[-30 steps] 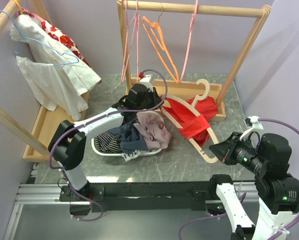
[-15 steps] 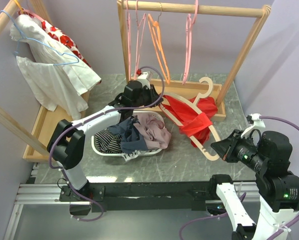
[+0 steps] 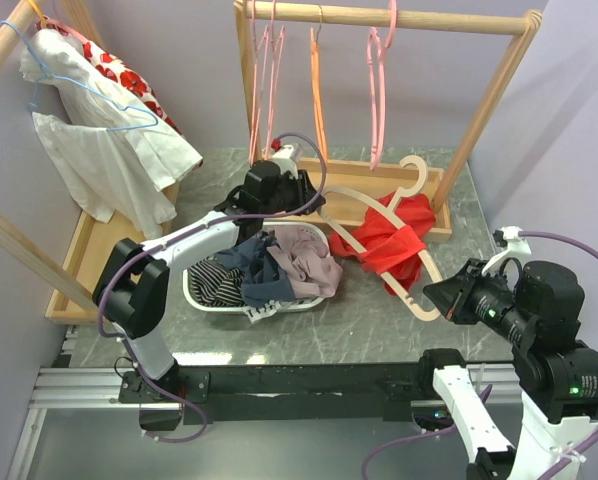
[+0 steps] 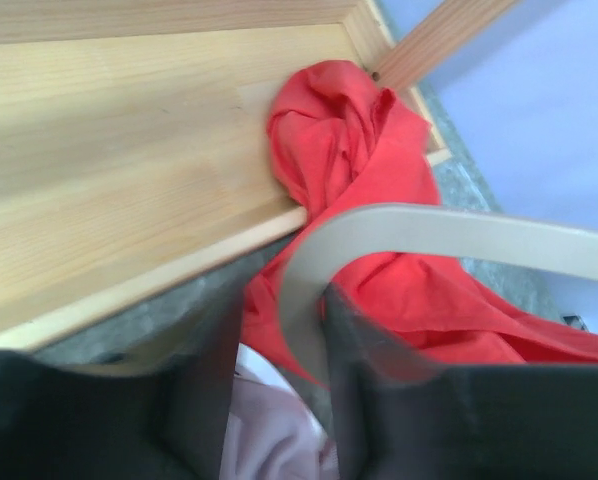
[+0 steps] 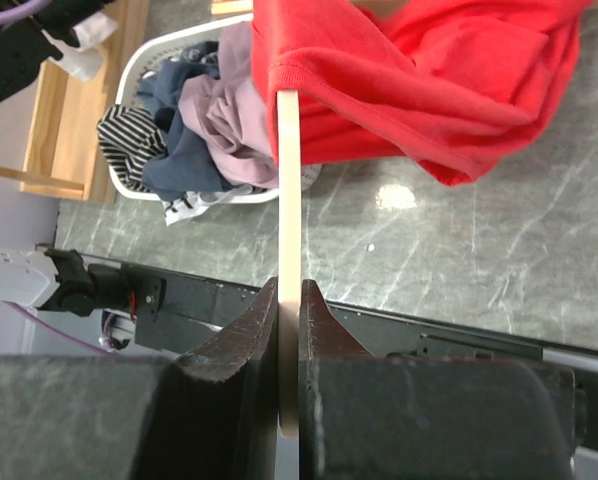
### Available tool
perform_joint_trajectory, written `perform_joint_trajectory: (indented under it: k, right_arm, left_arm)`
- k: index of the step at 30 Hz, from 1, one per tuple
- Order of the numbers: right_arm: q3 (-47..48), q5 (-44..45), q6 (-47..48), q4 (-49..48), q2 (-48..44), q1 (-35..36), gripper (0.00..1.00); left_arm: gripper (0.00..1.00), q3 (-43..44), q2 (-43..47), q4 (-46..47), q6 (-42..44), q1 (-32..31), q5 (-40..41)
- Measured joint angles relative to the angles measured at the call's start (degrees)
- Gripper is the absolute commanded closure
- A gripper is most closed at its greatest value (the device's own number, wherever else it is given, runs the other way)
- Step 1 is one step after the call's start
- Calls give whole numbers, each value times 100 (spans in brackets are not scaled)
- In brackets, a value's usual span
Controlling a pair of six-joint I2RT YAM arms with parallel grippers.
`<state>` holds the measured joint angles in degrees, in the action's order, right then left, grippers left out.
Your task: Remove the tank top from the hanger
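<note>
- Left fingers (image 4: 341, 400), loosely around the hanger (image 3: 364, 192) end, are closing on it behind the basket (image 3: 194, 295)
- Right fingers (image 5: 264, 350) pinch its other arm
- Tank top (image 3: 394, 235), right of the basket, bunches up, likely still threaded on

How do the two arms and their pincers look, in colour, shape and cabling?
The left arm and right arm both have white links and bulky black joint housings, and each trails a loose purple-grey cable. Small green lights glow on the right arm. The left pincer and right pincer each have two flat, dark matte fingers.
</note>
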<state>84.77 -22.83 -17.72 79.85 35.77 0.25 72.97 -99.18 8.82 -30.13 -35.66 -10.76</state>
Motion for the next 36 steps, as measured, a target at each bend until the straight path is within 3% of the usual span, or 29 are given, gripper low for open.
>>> perform_joint_trajectory:
  k: [4, 7, 10, 12, 15, 20, 29, 34, 36]
  right_arm:
    - [-2, 52, 2, -9, 26, 63, 100]
    - [4, 105, 2, -2, 26, 85, 100]
    - [79, 195, -2, 26, 20, 96, 100]
    - [87, 229, 0, 35, -7, 107, 100]
    - [26, 234, -2, 22, -42, 111, 100]
    - [-87, 348, -2, 7, -68, 109, 100]
    - [-260, 197, 0, -426, -144, 111, 100]
    - [-538, 188, -22, -820, -249, 111, 100]
    - [-682, 197, -26, -1014, -280, 111, 100]
  left_arm:
    - [76, 2, 24, 9, 39, -50, -118]
    - [57, 4, 22, -20, 39, -48, -142]
    - [50, 4, 22, -15, 42, -22, -101]
    - [53, 0, 35, 17, 42, -15, -92]
    - [43, 0, 83, 24, 46, 7, -125]
    - [40, 0, 160, -4, 39, 133, -173]
    - [39, 109, 107, 37, -149, 166, -608]
    - [30, 109, 120, 173, -678, 15, -852]
    - [21, 109, 151, 136, -914, -232, -831]
